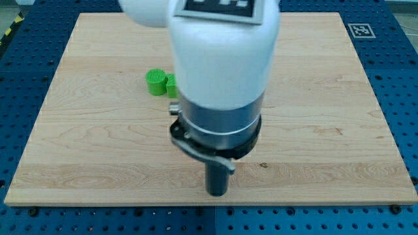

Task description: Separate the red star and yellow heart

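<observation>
Below ribbed green blocks [160, 83], my tip [217, 194] touches pale wood.

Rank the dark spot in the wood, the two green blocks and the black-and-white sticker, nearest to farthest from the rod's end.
1. dark spot, just to the view's right of my tip.
2. round green block and half-hidden green block, toward the view's upper left; too close to call between them.
3. sticker, beyond the board at the view's top right.

green blocks [160, 83]: sitting side by side, partly hiding behind the arm, up-left of the rod's end
wooden board [326, 98]: lying beneath everything
</observation>
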